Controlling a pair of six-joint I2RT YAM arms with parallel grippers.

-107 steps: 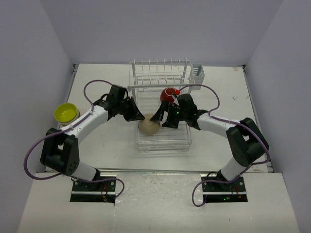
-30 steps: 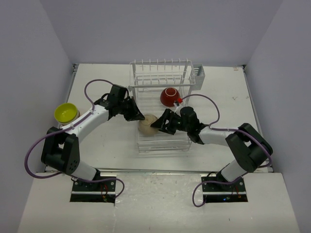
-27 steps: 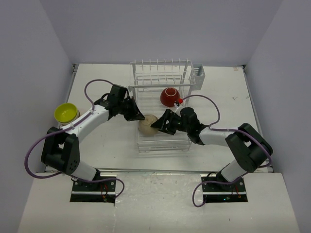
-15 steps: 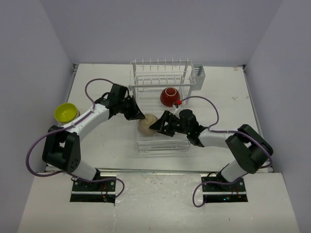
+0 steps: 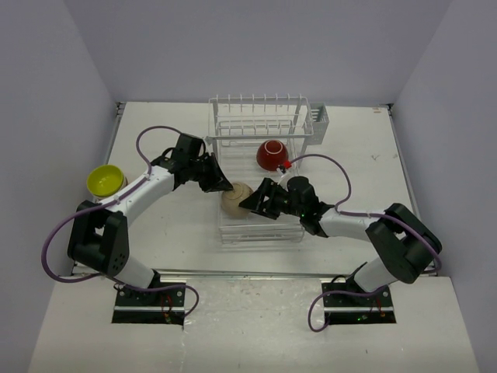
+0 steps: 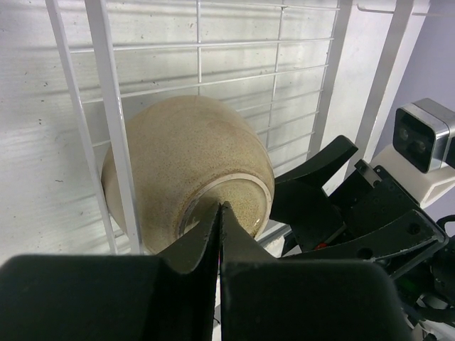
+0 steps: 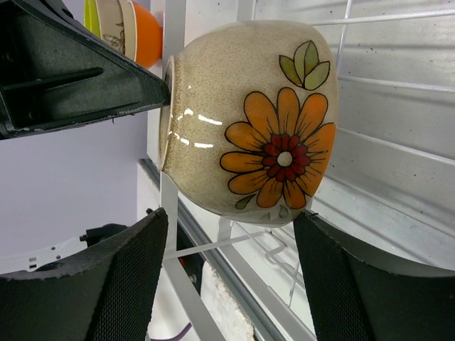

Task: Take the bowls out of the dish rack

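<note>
Bracketing the beige bowl (image 5: 237, 198) upside down in the dish rack (image 5: 260, 124) mid-table, our spread right end effector (image 5: 251, 203) should centre before squeezing, while our clenched left end effector (image 5: 227, 187) props its foot.

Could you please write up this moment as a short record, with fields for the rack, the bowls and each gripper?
Dish rack: holds two bowls
Flowered beige bowl: upside down in the rack
Dark red bowl: upside down, farther back in the rack
Unloaded stack: on the table, left side, lime-yellow on top
Left gripper: shut, tips against the beige bowl's foot
Right gripper: open, fingers either side of that bowl
</note>
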